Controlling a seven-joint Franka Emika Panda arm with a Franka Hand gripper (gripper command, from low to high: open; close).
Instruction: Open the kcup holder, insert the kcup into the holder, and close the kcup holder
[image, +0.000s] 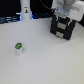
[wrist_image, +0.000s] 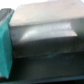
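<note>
The white desk (image: 47, 62) carries the black kcup holder (image: 62, 29) at its far edge. The arm's fingers (image: 63, 18) sit right above the holder; whether they are spread or pinching cannot be told. The kcup (image: 18, 48) stands well apart from the holder, bare desk between them.

kcup holder (image: 63, 27): front partly covered by arm, tray state indeterminate | gripper: fingertips not resolvable in either view | wrist view: blurred grey slab and teal block (wrist_image: 5, 45), both cropped, identity indeterminate
</note>
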